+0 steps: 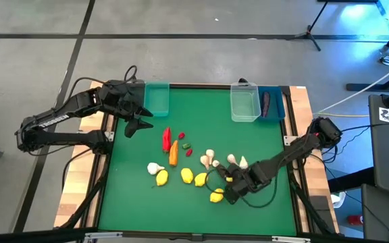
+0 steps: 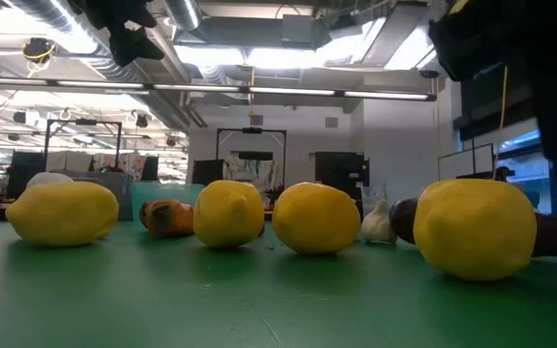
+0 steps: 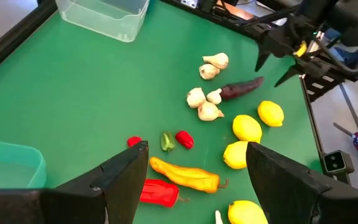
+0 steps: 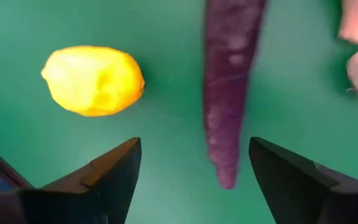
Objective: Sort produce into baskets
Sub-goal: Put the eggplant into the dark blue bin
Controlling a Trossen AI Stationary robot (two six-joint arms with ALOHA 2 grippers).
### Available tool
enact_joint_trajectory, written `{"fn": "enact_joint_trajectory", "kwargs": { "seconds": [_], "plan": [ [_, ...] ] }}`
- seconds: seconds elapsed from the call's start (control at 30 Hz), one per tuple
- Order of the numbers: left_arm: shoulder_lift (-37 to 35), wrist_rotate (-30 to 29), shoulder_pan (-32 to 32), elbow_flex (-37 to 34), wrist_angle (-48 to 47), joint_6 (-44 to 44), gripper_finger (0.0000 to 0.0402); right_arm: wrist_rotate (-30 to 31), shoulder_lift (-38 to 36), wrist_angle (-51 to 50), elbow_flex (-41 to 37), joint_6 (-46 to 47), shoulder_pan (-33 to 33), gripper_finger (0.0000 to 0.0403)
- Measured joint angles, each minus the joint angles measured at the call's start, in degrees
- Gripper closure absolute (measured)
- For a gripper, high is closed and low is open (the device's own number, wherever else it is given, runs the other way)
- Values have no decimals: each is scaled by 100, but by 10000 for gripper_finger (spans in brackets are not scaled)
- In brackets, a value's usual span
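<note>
The loose produce lies mid-table. There is a red pepper (image 1: 167,139), an orange pepper (image 1: 173,154), garlic bulbs (image 1: 209,159), several lemons (image 1: 187,175) and a dark purple eggplant (image 4: 232,87). My right gripper (image 4: 191,180) hangs open above the mat, pointing down. The eggplant's tip lies between its fingers without touching them, and a lemon (image 4: 93,81) lies just beside. My left gripper (image 3: 197,186) hovers open and empty by the teal basket (image 1: 157,98). The clear basket (image 1: 244,104) and the blue basket (image 1: 276,104) stand at the far edge. A second eggplant (image 1: 267,102) lies in the blue one.
Small red and green pieces (image 1: 186,147) lie between the orange pepper and the garlic. The baskets line the table's far edge, and wooden rails border both sides. Bare green mat lies between the produce and the baskets. A dark basket does not show apart from the left arm.
</note>
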Motion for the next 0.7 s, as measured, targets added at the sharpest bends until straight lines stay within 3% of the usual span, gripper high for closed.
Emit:
{"fn": "enact_joint_trajectory", "kwargs": {
  "seconds": [0.5,0.7],
  "plan": [
    [0,-2,0,0,15,3,135,-128,899,37,-2,-152,-170,104],
    [0,-2,0,0,15,18,135,-191,928,41,-3,-152,-190,165]
  ]
}}
